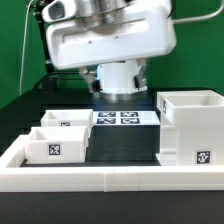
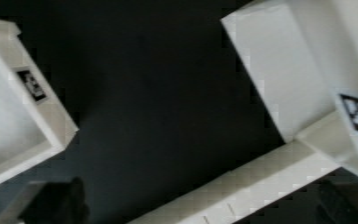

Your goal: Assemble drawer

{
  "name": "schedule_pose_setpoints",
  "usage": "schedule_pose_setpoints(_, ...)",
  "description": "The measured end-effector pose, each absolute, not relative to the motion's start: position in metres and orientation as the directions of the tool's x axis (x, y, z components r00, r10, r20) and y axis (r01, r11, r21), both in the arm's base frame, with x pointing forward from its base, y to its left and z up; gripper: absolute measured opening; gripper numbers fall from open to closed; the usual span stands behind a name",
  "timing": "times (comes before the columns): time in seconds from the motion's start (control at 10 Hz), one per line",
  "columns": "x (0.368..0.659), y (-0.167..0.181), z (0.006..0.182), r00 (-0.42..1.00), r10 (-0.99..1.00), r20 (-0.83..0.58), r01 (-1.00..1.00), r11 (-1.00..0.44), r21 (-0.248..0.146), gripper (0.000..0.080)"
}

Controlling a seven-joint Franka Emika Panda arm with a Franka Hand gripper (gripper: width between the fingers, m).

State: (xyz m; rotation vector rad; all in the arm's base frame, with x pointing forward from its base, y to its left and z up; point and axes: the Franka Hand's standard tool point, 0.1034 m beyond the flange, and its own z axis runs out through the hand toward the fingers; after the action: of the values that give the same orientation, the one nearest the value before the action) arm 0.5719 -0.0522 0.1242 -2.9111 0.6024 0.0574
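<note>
The drawer lies in separate parts on the black table. The large boxy white case (image 1: 190, 125) stands at the exterior view's right, with a tag on its front. Two small white trays (image 1: 60, 121) (image 1: 54, 146) sit at the exterior view's left, the nearer one tagged. The arm hangs over the middle of the table, and its hand (image 1: 120, 76) is above the gap between the trays and the case. In the wrist view a tray (image 2: 12, 115) and the case (image 2: 297, 75) flank bare black table. My gripper (image 2: 202, 205) is open and empty; two dark fingers show.
The marker board (image 1: 120, 118) lies flat at the back middle, behind the hand. A low white rim (image 1: 110, 181) edges the table at the front and crosses the wrist view (image 2: 247, 190) diagonally. Black table (image 2: 149, 110) shows between the tray and the case.
</note>
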Motion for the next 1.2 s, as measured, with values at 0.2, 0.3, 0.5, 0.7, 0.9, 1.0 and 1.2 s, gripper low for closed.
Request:
schedule_pose_setpoints(0.2, 0.574, -0.055, 0.123, 0.921, -0.386, -0.053, -0.389, -0.908, -0.156, 0.0649)
schedule_pose_setpoints(0.3, 0.574, -0.054, 0.123, 0.922, -0.383, -0.054, -0.387, -0.909, -0.156, 0.0649)
schedule_pose_setpoints(0.5, 0.573, -0.055, 0.121, 0.934, -0.354, -0.049, -0.357, -0.924, -0.135, 0.0649)
schedule_pose_setpoints(0.7, 0.571, -0.062, 0.111, 0.986, -0.167, -0.026, -0.168, -0.985, -0.038, 0.0649)
schedule_pose_setpoints(0.9, 0.562, -0.070, 0.099, 0.995, -0.097, -0.014, -0.098, -0.995, -0.026, 0.0649)
schedule_pose_setpoints(1.0, 0.558, -0.072, 0.094, 0.997, -0.075, -0.010, -0.075, -0.997, -0.024, 0.0649)
schedule_pose_setpoints(1.2, 0.551, -0.083, 0.081, 0.999, -0.032, -0.010, -0.032, -0.999, -0.026, 0.0649)
